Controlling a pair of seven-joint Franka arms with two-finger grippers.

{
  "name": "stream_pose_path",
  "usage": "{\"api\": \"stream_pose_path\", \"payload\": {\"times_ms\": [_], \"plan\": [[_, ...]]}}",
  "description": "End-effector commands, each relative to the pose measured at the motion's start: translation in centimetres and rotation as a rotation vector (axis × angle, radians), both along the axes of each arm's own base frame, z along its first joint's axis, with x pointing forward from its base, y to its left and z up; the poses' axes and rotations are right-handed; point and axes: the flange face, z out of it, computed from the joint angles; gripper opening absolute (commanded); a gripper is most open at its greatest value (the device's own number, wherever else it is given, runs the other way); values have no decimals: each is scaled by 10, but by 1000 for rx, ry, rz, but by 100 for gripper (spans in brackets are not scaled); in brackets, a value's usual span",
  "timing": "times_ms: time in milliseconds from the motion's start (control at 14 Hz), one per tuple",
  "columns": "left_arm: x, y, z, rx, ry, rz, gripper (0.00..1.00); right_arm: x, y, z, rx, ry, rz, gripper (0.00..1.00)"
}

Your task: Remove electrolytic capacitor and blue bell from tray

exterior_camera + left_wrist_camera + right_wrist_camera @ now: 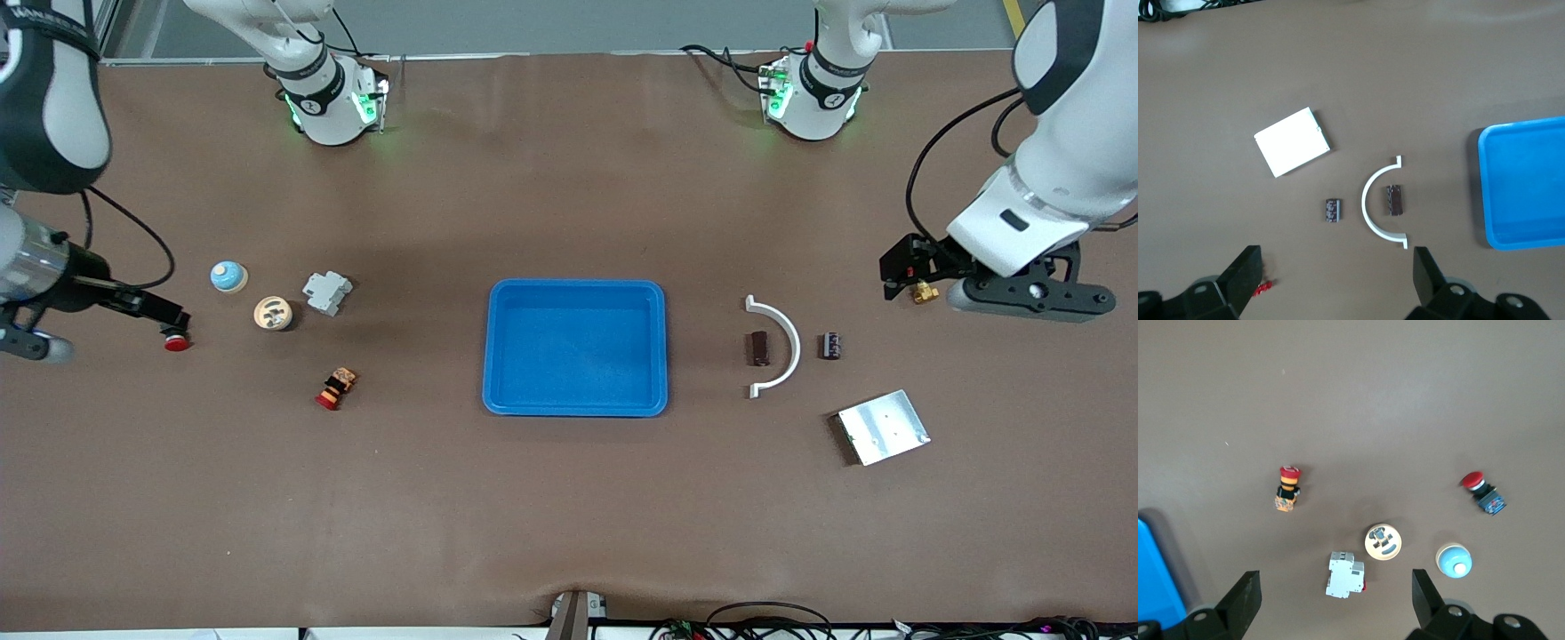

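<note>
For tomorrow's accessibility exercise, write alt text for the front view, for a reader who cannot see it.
An empty blue tray sits mid-table. Toward the left arm's end lie a capacitor, white arc and metal plate; toward the right arm's end, a blue bell. The left gripper and right gripper hover open.

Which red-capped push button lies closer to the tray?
The orange-bodied button, nearest the front camera in its group and closest to the blue tray; the black-bodied one lies at the right arm's table end.

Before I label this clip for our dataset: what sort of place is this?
Most likely a robotics lab test bench. Two arm bases are fixed to a brown-covered table, with a blue tray in the middle and small electrical parts such as a capacitor and a bell laid out around it.
</note>
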Motion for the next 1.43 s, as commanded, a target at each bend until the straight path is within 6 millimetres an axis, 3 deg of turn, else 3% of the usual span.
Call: {"api": "stream_pose_path", "payload": {"times_ms": [0,214,357,857,1143,1357], "plan": [[-15,2,11,-12,19,-17,100,0,8,30,17,0,19,100],[-26,4,18,-5,50,-7,100,-10,15,59,13,-34,38,100],[-33,3,21,-2,71,-1,100,-17,22,66,3,-25,53,100],[-47,-3,31,-24,91,11,100,-16,16,71,-75,-20,67,100],[-49,-1,36,-25,87,14,100,-20,25,71,-67,-5,234,100],[-49,0,38,-24,79,11,100,-24,19,71,-55,14,225,100]]}}
